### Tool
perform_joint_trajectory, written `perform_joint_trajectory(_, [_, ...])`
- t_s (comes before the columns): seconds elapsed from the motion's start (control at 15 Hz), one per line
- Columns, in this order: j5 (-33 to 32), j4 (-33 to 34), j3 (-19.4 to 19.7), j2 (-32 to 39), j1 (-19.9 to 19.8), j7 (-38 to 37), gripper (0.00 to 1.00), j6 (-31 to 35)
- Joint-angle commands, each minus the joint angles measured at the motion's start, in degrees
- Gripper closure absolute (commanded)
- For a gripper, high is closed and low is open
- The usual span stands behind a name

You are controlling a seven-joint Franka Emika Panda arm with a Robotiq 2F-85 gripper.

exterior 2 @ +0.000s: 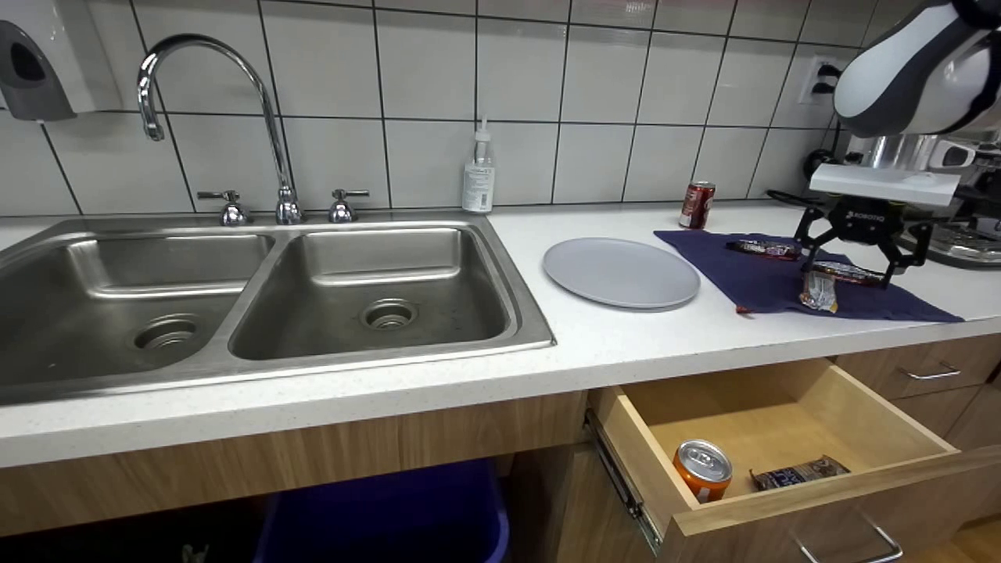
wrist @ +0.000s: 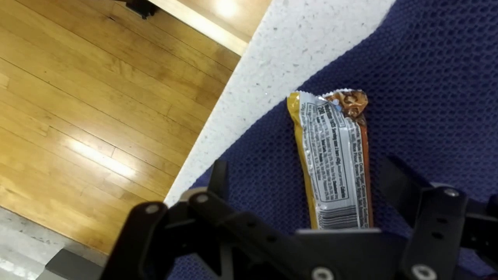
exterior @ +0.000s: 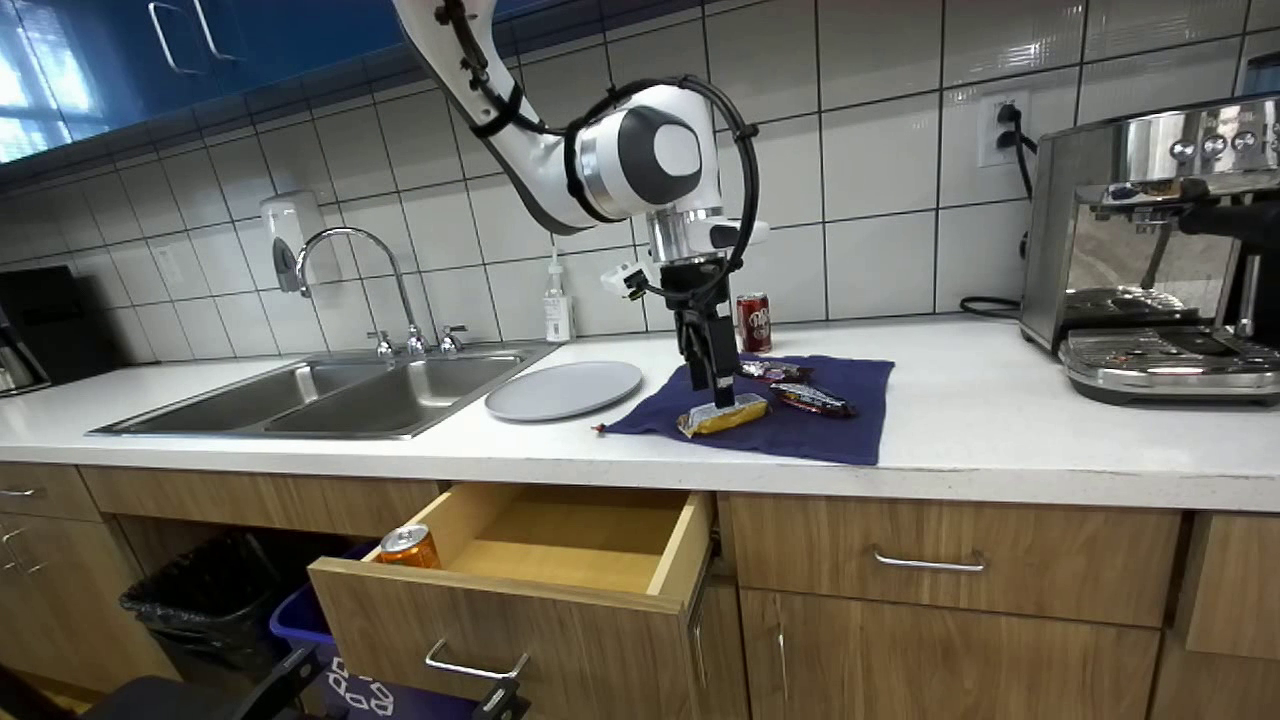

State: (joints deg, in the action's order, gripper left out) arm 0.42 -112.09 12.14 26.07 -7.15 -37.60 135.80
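Yellow and silver, the bar (wrist: 334, 163) lies on the blue cloth (exterior: 840, 430) near the front edge of the counter (exterior: 1000, 420), its length running roughly from 12 to 6 o'clock in the wrist view. Around it the gripper (wrist: 307, 173) stands spread wide: one finger (wrist: 219, 179) is at 9 o'clock from the bar, the other at 3, with cloth showing between bar and fingers on both sides, so nothing is pinched. In an exterior view the fingertips (exterior: 724, 390) look to be down at about the bar's level; whether they meet the cloth I cannot tell.

By my reading, the reach is done or nearly so, while the grip and any lift are not: the bar rests on the cloth. From it, in an exterior view, a dark bar (exterior: 813, 400) lies at 3 o'clock and a second dark bar (exterior: 775, 371) at 2, both apart from the fingers; a red can (exterior: 753, 322) stands at 1 o'clock, just off the cloth, and a plate (exterior: 565, 390) lies at 9. Between 7 and 8 o'clock, below the counter, the drawer (exterior: 570, 555) stands open. Inside it, as an exterior view shows, are an orange can (exterior 2: 702, 469) and, at 3 o'clock from that, a small packet (exterior 2: 801, 473).
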Motion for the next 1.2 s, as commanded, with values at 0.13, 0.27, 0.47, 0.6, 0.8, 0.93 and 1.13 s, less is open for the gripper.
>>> perform_joint_trajectory(0.13, [1.7,5.1,0.1,3.7,0.0,1.7,0.00,-2.8])
perform_joint_trajectory(0.27, [1.8,6.0,0.1,4.6,-0.1,1.8,0.00,-2.8])
perform_joint_trajectory(0.47, [1.9,7.2,0.2,5.6,-0.1,1.7,0.00,-3.1])
perform_joint_trajectory(0.6, [1.9,7.9,0.3,6.2,-0.1,1.7,0.00,-3.4])
perform_joint_trajectory(0.8, [1.9,9.0,0.3,7.0,-0.1,1.6,0.00,-4.2])
perform_joint_trajectory(0.93, [2.0,9.5,0.3,7.5,-0.2,1.6,0.00,-4.4])
perform_joint_trajectory(1.13, [2.2,10.3,0.2,8.2,-0.2,1.6,0.00,-4.6])
